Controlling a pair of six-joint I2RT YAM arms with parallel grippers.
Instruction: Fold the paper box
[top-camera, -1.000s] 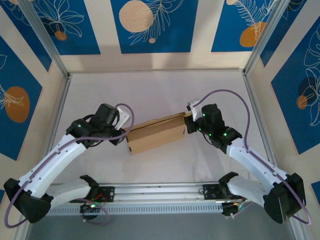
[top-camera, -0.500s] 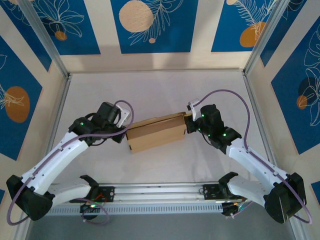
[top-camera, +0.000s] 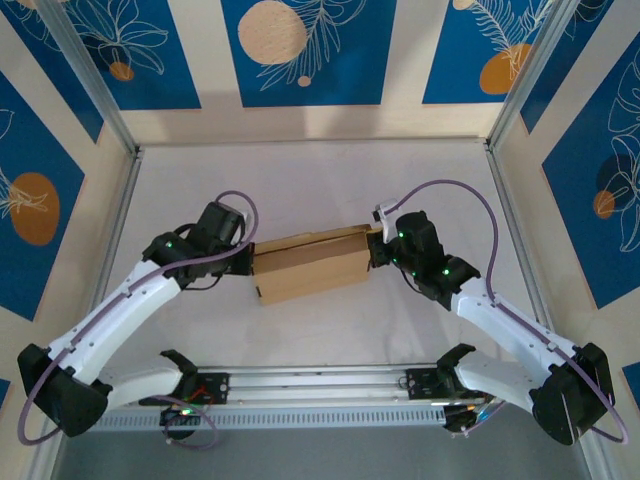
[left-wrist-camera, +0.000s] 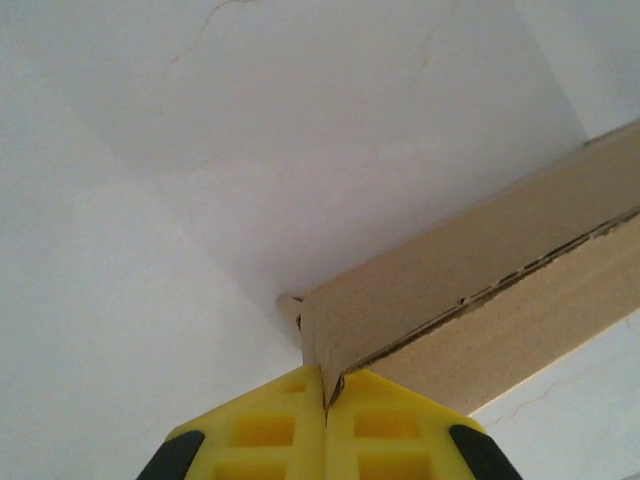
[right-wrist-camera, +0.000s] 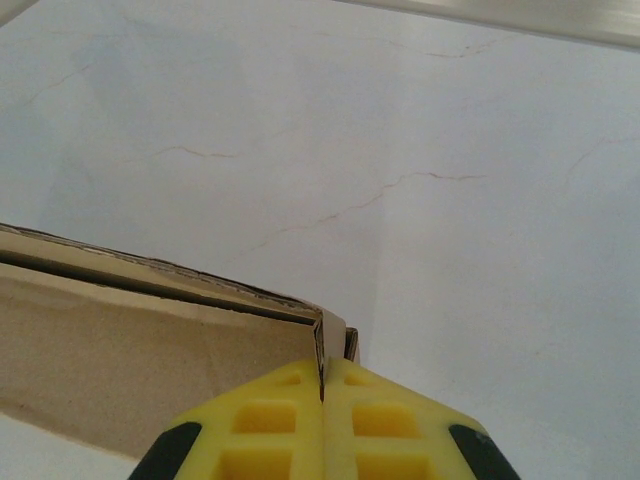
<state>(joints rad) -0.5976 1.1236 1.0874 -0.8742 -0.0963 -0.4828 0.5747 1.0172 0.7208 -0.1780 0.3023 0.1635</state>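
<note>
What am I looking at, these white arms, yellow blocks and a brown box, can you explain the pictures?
These are two white robot arms bolted at the near edge of a table. The wide picture looks down from above and behind them. The other two come from a camera on each wrist; the yellow blocks are that arm's own fingers. A brown cardboard box lies between the arms. The left gripper is shut on its left end, the right gripper on its right end, each pinching a thin cardboard edge.
</note>
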